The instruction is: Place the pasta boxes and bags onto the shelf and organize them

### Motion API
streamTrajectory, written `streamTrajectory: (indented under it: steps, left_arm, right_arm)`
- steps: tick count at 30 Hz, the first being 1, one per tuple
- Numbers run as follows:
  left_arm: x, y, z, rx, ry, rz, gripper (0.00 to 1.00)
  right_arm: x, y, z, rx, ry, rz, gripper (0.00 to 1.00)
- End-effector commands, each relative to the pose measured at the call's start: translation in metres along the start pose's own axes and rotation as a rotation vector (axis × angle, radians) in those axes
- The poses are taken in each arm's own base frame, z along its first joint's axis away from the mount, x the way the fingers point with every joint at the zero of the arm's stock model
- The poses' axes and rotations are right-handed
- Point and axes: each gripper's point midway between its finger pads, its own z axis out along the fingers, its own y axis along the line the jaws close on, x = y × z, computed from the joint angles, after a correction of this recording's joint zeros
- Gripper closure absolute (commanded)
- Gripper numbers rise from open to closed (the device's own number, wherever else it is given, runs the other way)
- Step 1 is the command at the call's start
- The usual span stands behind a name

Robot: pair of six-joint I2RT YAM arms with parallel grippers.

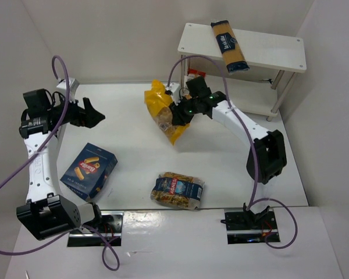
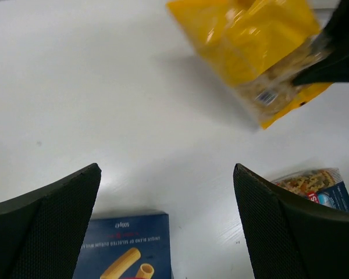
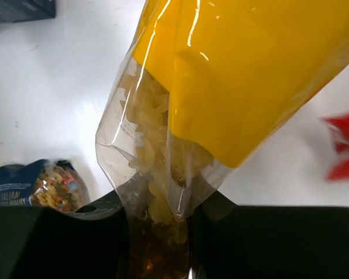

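Note:
My right gripper (image 1: pixel 179 113) is shut on the yellow bag with a clear window (image 1: pixel 163 110) and holds it above the table's middle; in the right wrist view the bag (image 3: pixel 221 87) is pinched between my fingers (image 3: pixel 104 232). My left gripper (image 1: pixel 93 113) is open and empty at the left, above the table. The dark blue box (image 1: pixel 88 170) lies flat at the near left, also in the left wrist view (image 2: pixel 125 250). The clear blue-labelled bag (image 1: pixel 177 190) lies near the front middle. The long spaghetti packet (image 1: pixel 228 45) lies on the white shelf's (image 1: pixel 267 49) top tier. A red-white packet (image 1: pixel 193 74) peeks out behind my right arm.
White walls close in the table at the back and sides. The shelf stands at the back right on thin silver legs (image 1: pixel 285 93). Purple cables (image 1: pixel 58 70) loop from both arms. The arm bases sit at the near edge.

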Motion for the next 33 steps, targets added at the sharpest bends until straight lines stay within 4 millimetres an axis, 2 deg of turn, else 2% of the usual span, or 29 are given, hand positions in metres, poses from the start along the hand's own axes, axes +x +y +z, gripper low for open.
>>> streamTrajectory:
  steps: [1,4,5,7,8,10,13,14,16,17,18,23,26,27,28,29,30,31,32,33]
  left_arm:
    - [0.009,0.007,-0.017,-0.078,0.002,0.029,0.0]
    - [0.016,0.02,-0.025,-0.134,0.004,0.016,0.0]
    - [0.017,0.018,-0.03,-0.146,-0.005,0.019,0.0]
    - [0.023,0.025,-0.036,-0.182,-0.005,0.005,0.0]
    - [0.024,0.026,-0.039,-0.208,-0.004,0.011,0.0]
    - [0.037,0.034,-0.044,-0.25,0.009,-0.015,0.0]
    - [0.048,0.04,-0.052,-0.324,0.018,-0.013,0.0]
    - [0.053,0.042,-0.053,-0.341,0.026,-0.017,0.0]
    - [0.058,0.041,-0.058,-0.362,0.023,-0.017,0.0]
    - [0.066,0.039,-0.059,-0.37,0.03,-0.022,0.0]
    - [0.071,0.041,-0.058,-0.378,0.04,-0.02,0.0]
    - [0.078,0.04,-0.066,-0.412,0.024,-0.013,0.0]
    - [0.078,0.041,-0.071,-0.435,0.012,-0.003,0.0]
    - [0.083,0.044,-0.072,-0.449,0.021,-0.017,0.0]
    - [0.079,0.044,-0.073,-0.454,0.008,-0.003,0.0]
    - [0.083,0.044,-0.072,-0.452,0.014,-0.009,0.0]
    - [0.083,0.044,-0.072,-0.452,0.014,-0.009,0.0]
    - [0.081,0.045,-0.072,-0.454,0.008,-0.003,0.0]
    - [0.081,0.045,-0.072,-0.454,0.008,-0.002,0.0]
    - [0.085,0.047,-0.072,-0.46,0.012,-0.013,0.0]
  right_arm:
    - [-0.083,0.002,-0.062,0.085,-0.28,-0.164,1.0]
    - [-0.087,0.002,-0.078,0.112,-0.3,-0.18,1.0]
    - [-0.087,0.0,-0.078,0.123,-0.297,-0.178,1.0]
    - [-0.097,0.003,-0.093,0.146,-0.319,-0.201,1.0]
    - [-0.095,0.003,-0.093,0.144,-0.312,-0.196,1.0]
    - [-0.1,0.004,-0.101,0.16,-0.326,-0.204,1.0]
    - [-0.089,-0.001,-0.103,0.209,-0.306,-0.191,1.0]
    - [-0.079,-0.008,-0.099,0.239,-0.274,-0.184,1.0]
    - [-0.075,-0.012,-0.106,0.284,-0.267,-0.179,1.0]
    - [-0.064,-0.022,-0.108,0.348,-0.231,-0.178,1.0]
    - [-0.062,-0.022,-0.106,0.348,-0.229,-0.178,1.0]
    - [-0.044,-0.037,-0.123,0.485,-0.192,-0.164,1.0]
    - [-0.037,-0.049,-0.136,0.586,-0.167,-0.162,1.0]
    - [-0.035,-0.051,-0.142,0.617,-0.164,-0.173,1.0]
    - [-0.039,-0.054,-0.152,0.656,-0.173,-0.186,1.0]
    - [-0.034,-0.06,-0.159,0.708,-0.154,-0.174,1.0]
    - [-0.037,-0.062,-0.169,0.745,-0.163,-0.184,1.0]
    - [-0.032,-0.066,-0.17,0.767,-0.141,-0.19,1.0]
    - [-0.032,-0.07,-0.182,0.823,-0.135,-0.179,1.0]
    - [-0.037,-0.067,-0.189,0.846,-0.148,-0.196,1.0]
